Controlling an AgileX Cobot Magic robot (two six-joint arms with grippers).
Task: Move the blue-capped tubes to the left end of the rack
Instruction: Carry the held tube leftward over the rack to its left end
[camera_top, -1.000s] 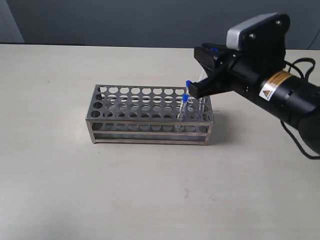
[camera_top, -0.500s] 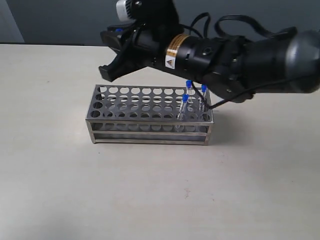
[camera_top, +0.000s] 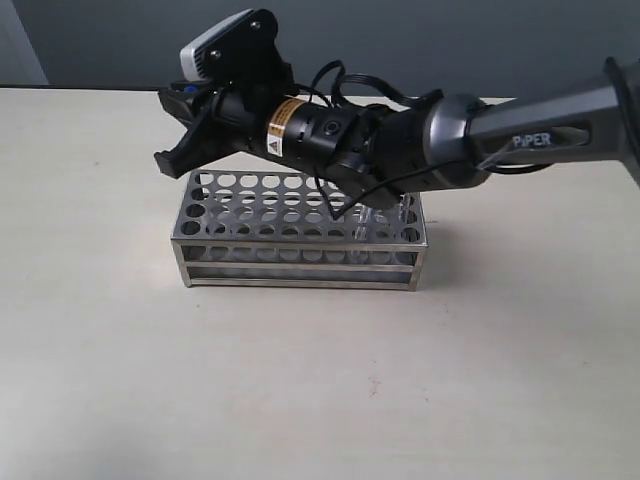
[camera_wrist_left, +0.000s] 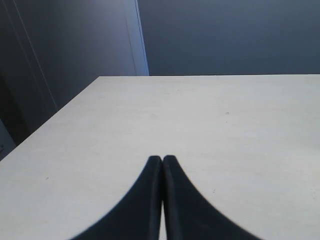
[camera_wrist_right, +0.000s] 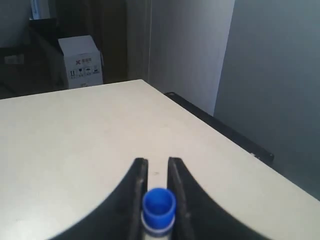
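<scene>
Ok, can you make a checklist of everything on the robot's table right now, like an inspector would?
Surface: pale table, flat, no spills seen.
Job's things: the rack stands upright mid-table. One blue-capped tube is held up near its left end, not in a hole yet. Any other tubes are hidden behind the right arm.
Clutter: nothing seen.
Grippers: the right gripper has its jaws shut on the tube. The left gripper has its jaws shut on nothing, over bare table.
Cables: a black cable loops along the right arm.
Surroundings: grey wall; cardboard box beyond the table.
</scene>
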